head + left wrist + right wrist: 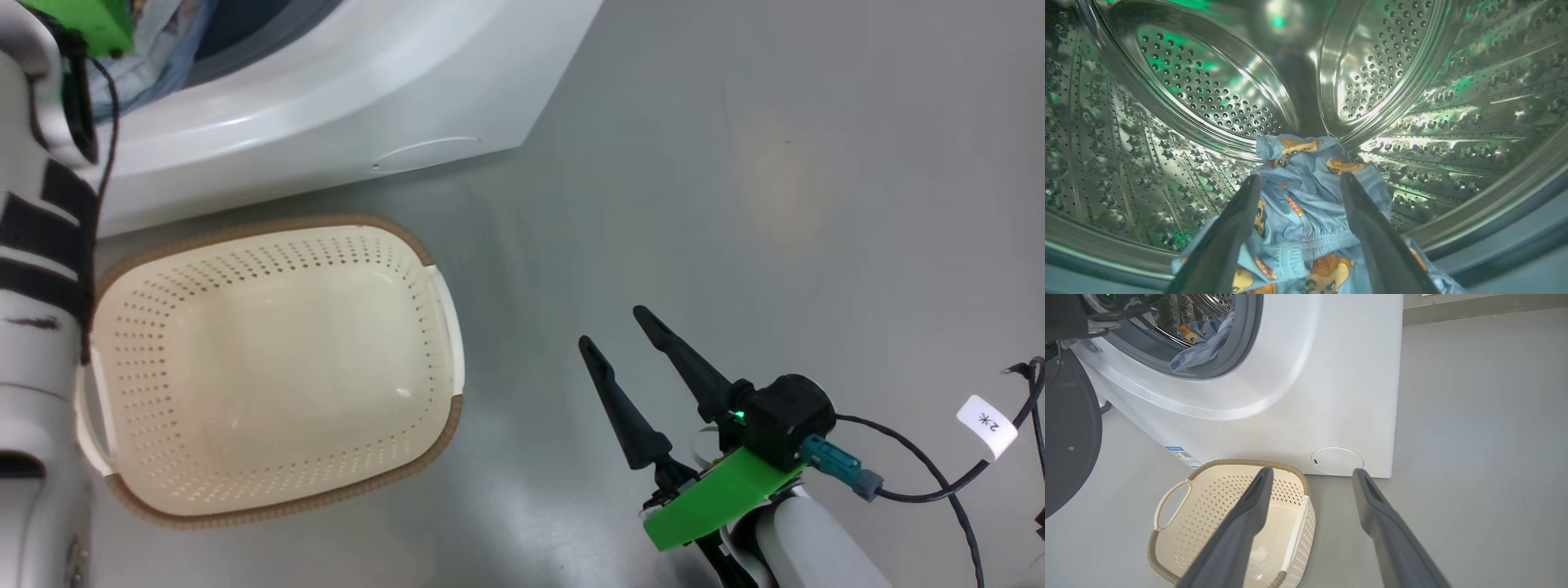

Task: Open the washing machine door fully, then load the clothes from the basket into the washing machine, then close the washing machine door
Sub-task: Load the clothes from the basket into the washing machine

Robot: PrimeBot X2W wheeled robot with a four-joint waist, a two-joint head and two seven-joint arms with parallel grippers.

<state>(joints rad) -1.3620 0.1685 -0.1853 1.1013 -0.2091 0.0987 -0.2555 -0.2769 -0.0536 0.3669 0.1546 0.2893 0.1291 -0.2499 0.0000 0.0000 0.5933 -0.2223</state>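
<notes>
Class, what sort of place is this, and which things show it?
Probably a laundry area: a white washing machine, an empty basket before it, blue clothes in its drum.

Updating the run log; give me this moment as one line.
basket: empty | blue garment: in drum | left end effector: open over garment | right end effector: open, empty | washing machine door: open

cream basket (pixel 269 260) beside washing machine (pixel 343 90), door (pixel 1069 433) open

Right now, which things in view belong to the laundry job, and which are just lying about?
Job: washing machine, its open door, empty basket, blue printed clothes at the drum mouth.
Not the job: tagged cable, round flap, blue sticker.
</notes>
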